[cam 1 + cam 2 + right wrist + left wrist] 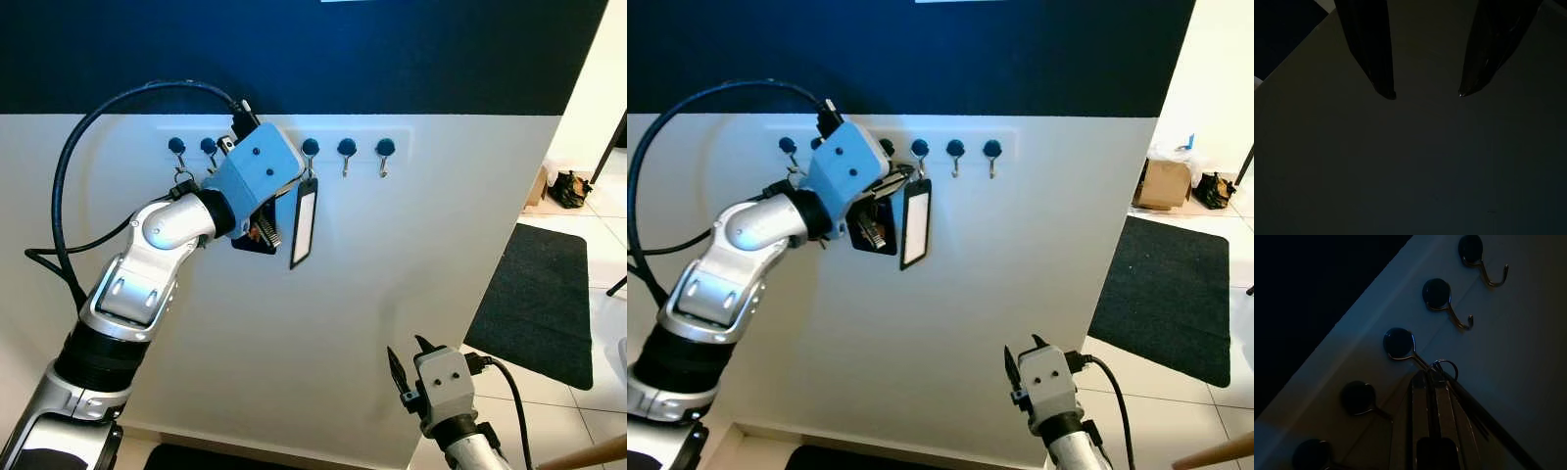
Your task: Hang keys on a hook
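Observation:
A row of small hooks with dark knobs [347,147] runs along a white wall rail. My left gripper [1431,376] is raised to that row and shut on a metal key ring [1444,368]. The ring sits at the tip of the middle hook [1399,343]; I cannot tell whether it is over the hook. A black-framed white key tag [304,223] hangs down from the ring, below that hook [311,148]. My right gripper [407,377] hangs low in front of the wall, its fingers [1376,58] apart with nothing between them.
The wall is white below and dark blue above. To the right, a dark mat [539,304] lies on the tiled floor, with a cardboard box [1164,183] and a dark bag [570,188] behind it. A black cable [69,166] loops over my left arm.

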Robot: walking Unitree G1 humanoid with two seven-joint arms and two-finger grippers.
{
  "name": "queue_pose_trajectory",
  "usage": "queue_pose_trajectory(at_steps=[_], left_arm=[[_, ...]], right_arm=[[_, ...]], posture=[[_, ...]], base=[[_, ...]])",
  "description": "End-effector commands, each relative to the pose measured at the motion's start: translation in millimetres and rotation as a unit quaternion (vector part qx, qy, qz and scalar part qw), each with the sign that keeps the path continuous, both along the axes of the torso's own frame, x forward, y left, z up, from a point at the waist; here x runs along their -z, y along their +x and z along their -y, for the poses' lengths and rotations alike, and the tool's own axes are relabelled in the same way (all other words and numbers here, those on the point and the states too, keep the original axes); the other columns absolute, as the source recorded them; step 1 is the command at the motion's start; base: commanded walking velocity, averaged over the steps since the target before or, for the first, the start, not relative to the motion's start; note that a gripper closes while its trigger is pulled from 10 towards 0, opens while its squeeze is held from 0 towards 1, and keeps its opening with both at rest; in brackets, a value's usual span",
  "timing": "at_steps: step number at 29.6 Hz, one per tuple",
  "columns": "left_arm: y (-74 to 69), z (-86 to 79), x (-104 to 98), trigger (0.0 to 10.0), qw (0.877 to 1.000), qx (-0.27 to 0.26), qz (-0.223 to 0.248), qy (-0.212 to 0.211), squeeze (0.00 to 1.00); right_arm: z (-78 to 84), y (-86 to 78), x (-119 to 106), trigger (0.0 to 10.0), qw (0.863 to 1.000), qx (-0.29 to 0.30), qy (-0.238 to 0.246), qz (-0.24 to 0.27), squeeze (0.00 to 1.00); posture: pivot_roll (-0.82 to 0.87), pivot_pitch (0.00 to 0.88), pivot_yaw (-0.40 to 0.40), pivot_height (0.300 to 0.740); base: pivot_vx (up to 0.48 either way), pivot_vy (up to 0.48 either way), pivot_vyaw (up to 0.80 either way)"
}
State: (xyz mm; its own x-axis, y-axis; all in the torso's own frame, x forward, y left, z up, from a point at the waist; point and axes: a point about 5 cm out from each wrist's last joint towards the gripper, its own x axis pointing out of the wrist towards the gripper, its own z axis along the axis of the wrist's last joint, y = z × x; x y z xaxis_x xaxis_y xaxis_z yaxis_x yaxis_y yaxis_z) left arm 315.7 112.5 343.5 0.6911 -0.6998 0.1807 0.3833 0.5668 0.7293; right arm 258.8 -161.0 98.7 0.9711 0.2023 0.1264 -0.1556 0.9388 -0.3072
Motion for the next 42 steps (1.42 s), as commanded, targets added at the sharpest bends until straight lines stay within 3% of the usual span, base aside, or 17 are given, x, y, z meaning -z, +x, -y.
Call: queue_pose_trajectory(at_steps=[1,14,27,42], left_arm=[[-0.4,0.6,-8,10.0,1.0,0.0,0.016,-0.01,0.0],[4.4,8.4,-13,10.0,1.0,0.006,0.026,-0.016,0.0],[12.5,21.8,4,10.0,1.0,0.015,-0.005,0.021,0.0],[19.2,16.9,15,10.0,0.999,-0.01,-0.016,0.036,0.0]], right_arm=[[-1.6,-2.1,5,10.0,1.0,-0.003,0.001,-0.01,0.0],[-1.8,-1.9,5,10.0,1.0,-0.002,0.001,-0.01,0.0],[-3.7,-3.1,6,10.0,1.0,0.0,0.004,-0.01,0.0],[-4.1,-2.9,6,10.0,1.0,-0.002,0.004,-0.01,0.0]], posture=[[-0.01,0.103,0.077,0.74],[-0.01,0.104,0.082,0.74],[-0.01,0.107,0.092,0.74],[-0.01,0.109,0.088,0.74]], base=[[0.0,0.0,0.0],[0.0,0.0,0.0],[0.0,0.0,0.0],[0.0,0.0,0.0]])
